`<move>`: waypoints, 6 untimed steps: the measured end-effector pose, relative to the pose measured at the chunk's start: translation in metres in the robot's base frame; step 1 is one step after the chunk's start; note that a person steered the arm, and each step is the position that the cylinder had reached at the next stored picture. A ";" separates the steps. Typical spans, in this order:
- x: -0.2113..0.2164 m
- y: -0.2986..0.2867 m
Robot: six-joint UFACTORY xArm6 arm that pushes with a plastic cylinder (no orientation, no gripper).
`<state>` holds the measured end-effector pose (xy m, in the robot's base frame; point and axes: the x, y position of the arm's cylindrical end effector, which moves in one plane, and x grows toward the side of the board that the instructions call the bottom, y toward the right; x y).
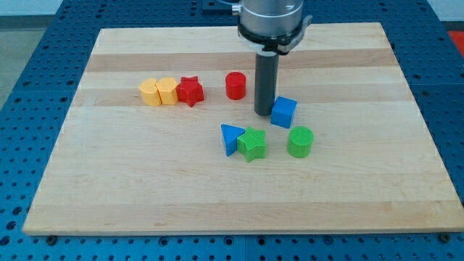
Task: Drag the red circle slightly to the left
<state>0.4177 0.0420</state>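
The red circle [235, 85] is a short red cylinder standing on the wooden board [145, 181], above the middle of the view. My tip [263, 113] is down on the board just right of and slightly below the red circle, with a small gap between them. The tip touches or nearly touches the left side of the blue cube [283, 112].
A red star [191, 91] sits left of the red circle, beside two yellow blocks [159, 92]. Below the tip are a blue triangle [230, 138], a green star [252, 144] and a green cylinder [300, 141].
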 end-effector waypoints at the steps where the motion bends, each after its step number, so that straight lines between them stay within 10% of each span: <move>1: -0.024 0.001; 6: -0.058 -0.050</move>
